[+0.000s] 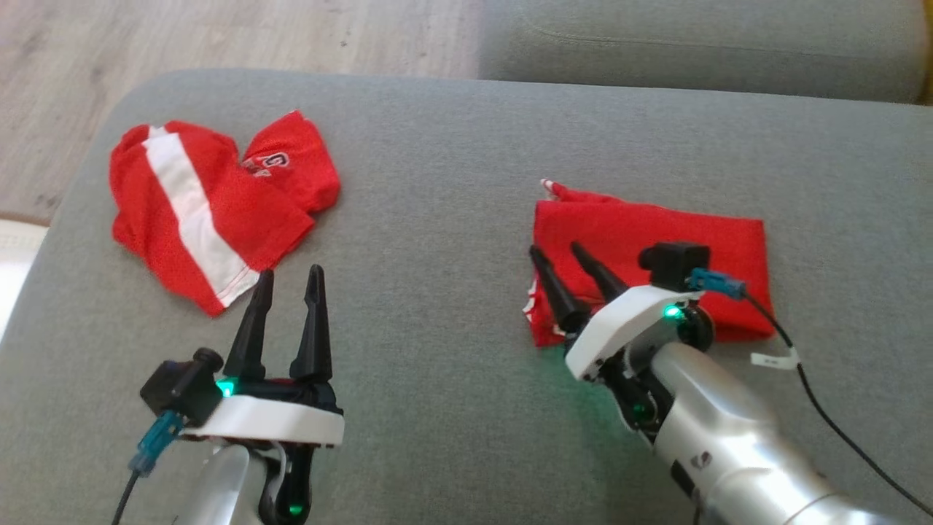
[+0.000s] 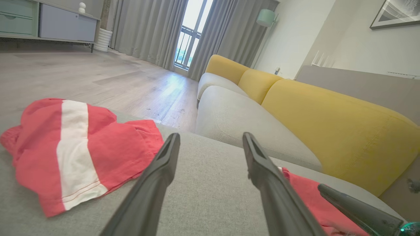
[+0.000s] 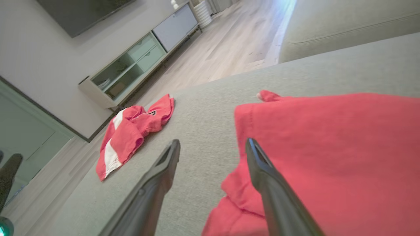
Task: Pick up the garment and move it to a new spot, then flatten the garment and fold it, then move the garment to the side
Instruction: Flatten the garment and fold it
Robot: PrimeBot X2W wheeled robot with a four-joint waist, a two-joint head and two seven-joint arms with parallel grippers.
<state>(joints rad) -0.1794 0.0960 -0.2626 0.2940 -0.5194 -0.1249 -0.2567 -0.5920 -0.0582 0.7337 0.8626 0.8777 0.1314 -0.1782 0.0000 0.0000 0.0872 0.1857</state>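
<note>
A folded red garment (image 1: 649, 240) lies flat on the grey sofa seat (image 1: 452, 219) at the right; it also fills the right half of the right wrist view as red cloth (image 3: 328, 150). My right gripper (image 1: 563, 255) hovers open over its left edge, one finger above the cloth and one above bare cushion. A crumpled red garment with a white stripe (image 1: 211, 200) lies at the far left, also seen as a red heap (image 2: 72, 147). My left gripper (image 1: 289, 279) is open and empty, its fingertips just short of that garment's near corner.
The seat's left edge drops to a wooden floor (image 1: 219, 36). Another grey cushion (image 1: 700, 44) lies beyond the seat, with yellow back cushions (image 2: 328, 124) to the right. A cable (image 1: 838, 430) trails from my right wrist. Bare cushion separates the two garments.
</note>
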